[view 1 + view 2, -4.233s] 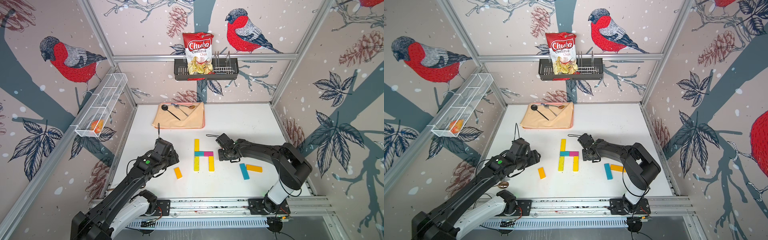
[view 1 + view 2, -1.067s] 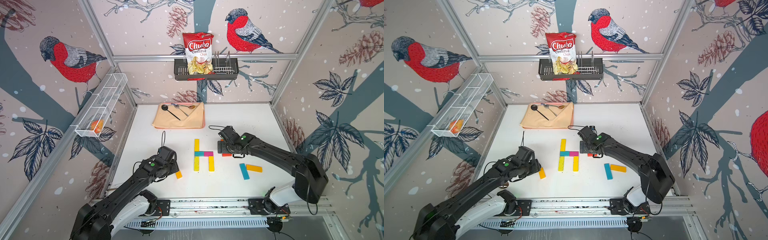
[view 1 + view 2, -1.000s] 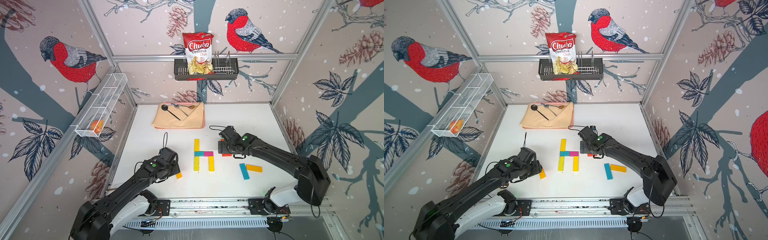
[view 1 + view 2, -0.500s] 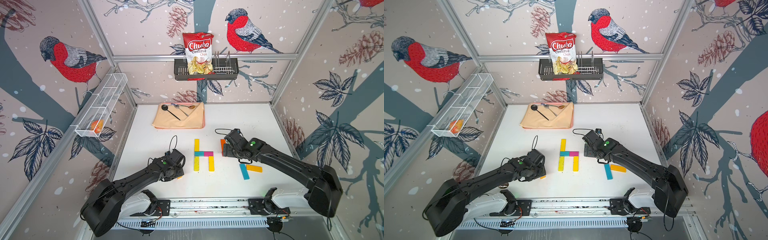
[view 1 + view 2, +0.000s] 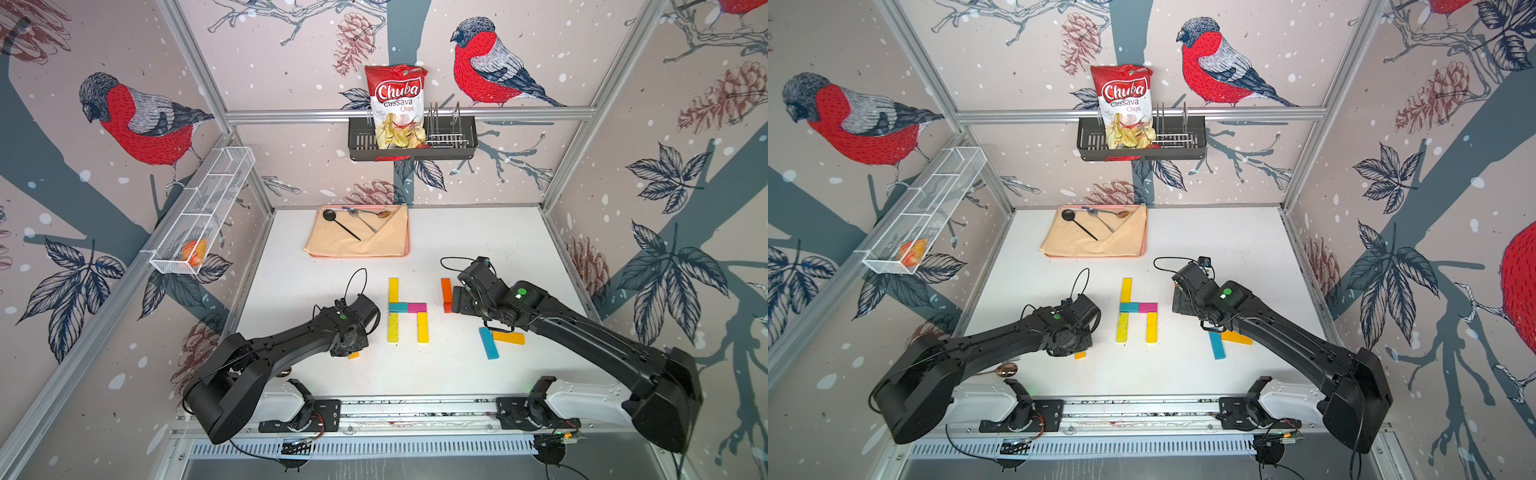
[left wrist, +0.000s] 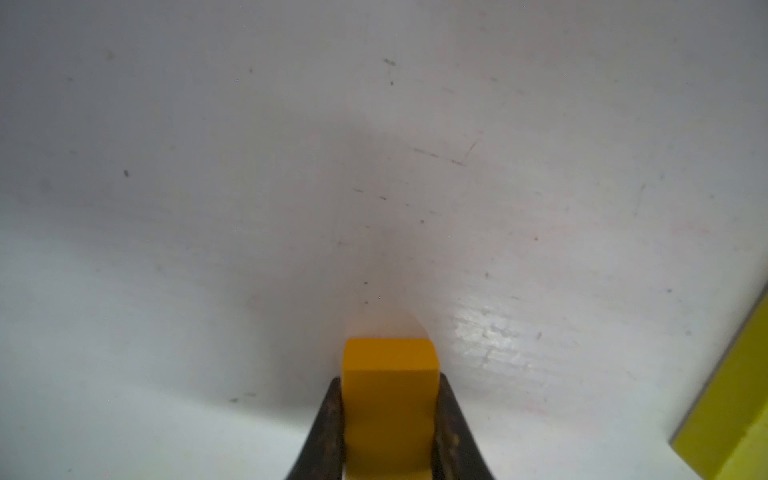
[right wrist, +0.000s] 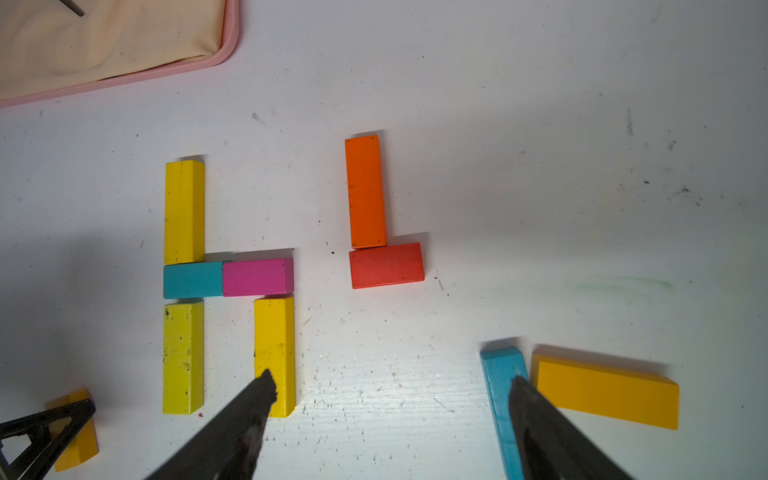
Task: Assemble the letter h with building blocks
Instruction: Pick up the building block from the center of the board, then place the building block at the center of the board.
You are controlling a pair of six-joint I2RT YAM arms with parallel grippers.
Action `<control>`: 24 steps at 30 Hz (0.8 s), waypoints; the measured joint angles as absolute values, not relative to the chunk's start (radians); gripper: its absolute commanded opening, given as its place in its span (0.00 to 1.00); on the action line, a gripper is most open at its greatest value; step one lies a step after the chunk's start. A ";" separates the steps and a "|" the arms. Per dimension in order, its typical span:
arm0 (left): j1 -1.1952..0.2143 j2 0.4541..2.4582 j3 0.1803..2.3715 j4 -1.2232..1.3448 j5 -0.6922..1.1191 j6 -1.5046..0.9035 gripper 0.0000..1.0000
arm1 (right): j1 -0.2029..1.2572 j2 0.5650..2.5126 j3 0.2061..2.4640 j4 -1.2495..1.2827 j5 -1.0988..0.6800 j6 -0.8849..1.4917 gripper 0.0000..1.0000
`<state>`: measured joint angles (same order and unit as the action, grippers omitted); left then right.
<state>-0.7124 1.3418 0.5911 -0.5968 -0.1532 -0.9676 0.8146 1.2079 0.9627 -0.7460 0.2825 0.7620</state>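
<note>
Bare counter [image 6: 249, 166] surrounds the short amber block [image 6: 390, 370], now clamped by the left fingers [image 6: 330, 419] that stood apart a second ago; right fingers [image 7: 245, 415] hang apart, empty.

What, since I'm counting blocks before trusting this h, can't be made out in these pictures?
- Small amber block: both top views, mostly under the left arm's wrist; left wrist view, cut off by the edge.
- Red block: both top views, largely behind the right arm.
- Orange item in the mesh basket: too small to identify.
</note>
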 measured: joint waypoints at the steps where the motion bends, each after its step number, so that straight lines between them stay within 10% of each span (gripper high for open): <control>1: -0.716 1.342 0.593 -0.595 -0.160 -0.968 0.10 | 0.812 1.204 0.962 -0.747 0.283 0.764 0.89; 18: -0.913 1.415 1.128 -0.796 -0.212 -0.899 0.04 | 0.611 1.110 0.748 -0.730 0.220 0.791 0.89; 24: -1.024 1.620 1.306 -0.768 -0.194 -0.872 0.00 | 0.694 1.150 0.652 -0.669 0.142 0.848 0.74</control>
